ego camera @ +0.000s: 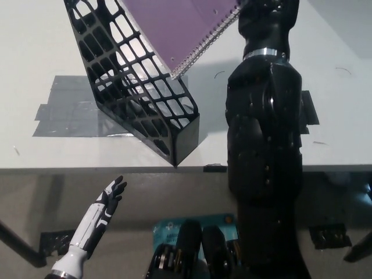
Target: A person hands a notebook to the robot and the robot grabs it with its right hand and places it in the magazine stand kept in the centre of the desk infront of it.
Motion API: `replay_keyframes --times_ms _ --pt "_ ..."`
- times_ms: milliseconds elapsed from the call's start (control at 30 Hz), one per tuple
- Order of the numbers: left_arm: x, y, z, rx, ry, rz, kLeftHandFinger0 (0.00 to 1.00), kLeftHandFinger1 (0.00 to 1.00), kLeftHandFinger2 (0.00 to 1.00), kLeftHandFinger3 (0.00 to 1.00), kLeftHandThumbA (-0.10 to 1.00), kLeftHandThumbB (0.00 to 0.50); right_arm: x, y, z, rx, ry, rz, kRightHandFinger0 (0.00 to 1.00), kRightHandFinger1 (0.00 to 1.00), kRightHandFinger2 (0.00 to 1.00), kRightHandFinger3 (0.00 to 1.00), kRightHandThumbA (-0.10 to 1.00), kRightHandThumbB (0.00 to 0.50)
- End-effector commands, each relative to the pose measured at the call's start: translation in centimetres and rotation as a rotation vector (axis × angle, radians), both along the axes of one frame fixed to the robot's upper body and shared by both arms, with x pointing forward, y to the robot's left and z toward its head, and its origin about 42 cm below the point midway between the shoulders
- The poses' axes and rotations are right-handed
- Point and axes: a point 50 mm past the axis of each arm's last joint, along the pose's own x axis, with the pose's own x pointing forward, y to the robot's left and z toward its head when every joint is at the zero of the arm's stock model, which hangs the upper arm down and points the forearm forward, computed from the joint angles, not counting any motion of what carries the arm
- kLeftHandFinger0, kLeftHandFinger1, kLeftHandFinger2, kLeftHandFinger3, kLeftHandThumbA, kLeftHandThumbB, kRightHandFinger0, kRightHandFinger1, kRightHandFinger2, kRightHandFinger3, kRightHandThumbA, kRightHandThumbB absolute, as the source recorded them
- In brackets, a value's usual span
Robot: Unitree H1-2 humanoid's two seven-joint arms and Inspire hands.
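A purple spiral-bound notebook (174, 26) hangs tilted at the top of the head view, its wire binding running down its right edge to a low corner that sits over the open top of the black lattice magazine stand (136, 87). The stand rests on the white desk (35, 58), leaning so that its solid base points toward the desk's near edge. The black right arm (264, 151) rises from the bottom right to the notebook's upper right corner; the right hand itself is cut off by the top of the picture, so its grip cannot be made out. Grey tape patches (67, 107) lie flat on the desk beneath and left of the stand, and darker tape shows just right of the arm. Faint pen-like marks dot the desk's right side. Below the desk edge, the white left hand (109, 195) hangs at lower left with fingers loosely spread, holding nothing. No readable writing shows anywhere.
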Motion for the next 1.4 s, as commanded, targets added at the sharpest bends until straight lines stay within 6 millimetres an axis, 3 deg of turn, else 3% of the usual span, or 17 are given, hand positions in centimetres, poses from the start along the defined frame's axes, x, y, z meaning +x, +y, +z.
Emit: replay_keyframes --times_ms 0,600,700,833,1000,1367 --pt "0.6 0.4 1.2 0.001 -0.056 -0.018 1.0 1.0 1.0 1.0 1.0 0.5 -1.8 1.7 3.3 0.059 -0.169 0.02 0.0 0.0 0.0 0.0 0.74 0.0" --pt "1.0 0.4 1.7 0.015 -0.076 -0.028 1.0 1.0 1.0 1.0 1.0 0.5 -1.1 3.2 -0.2 -0.077 -0.148 -0.019 0.0 0.0 0.0 0.0 0.82 0.001" --pt "1.3 0.4 1.9 0.009 -0.082 -0.028 1.0 1.0 1.0 1.0 1.0 0.5 -0.7 3.2 -1.0 -0.101 -0.126 -0.05 0.0 0.0 0.0 0.0 0.81 0.029" --pt "1.5 0.3 2.1 0.006 -0.087 -0.028 1.0 1.0 1.0 1.0 1.0 0.5 -0.4 3.3 -1.9 -0.151 -0.121 -0.075 0.0 0.0 0.0 0.0 0.86 0.0" --pt "1.7 0.3 2.2 -0.001 -0.081 -0.025 1.0 1.0 1.0 1.0 1.0 0.5 -0.1 3.8 -3.4 -0.209 -0.124 -0.093 0.0 0.0 0.0 0.0 0.85 0.0" --pt "1.8 0.1 2.5 -0.003 -0.07 -0.018 1.0 1.0 1.0 1.0 1.0 0.5 2.0 5.3 -7.7 -0.321 -0.051 -0.106 0.0 0.0 0.03 0.1 0.82 0.0"
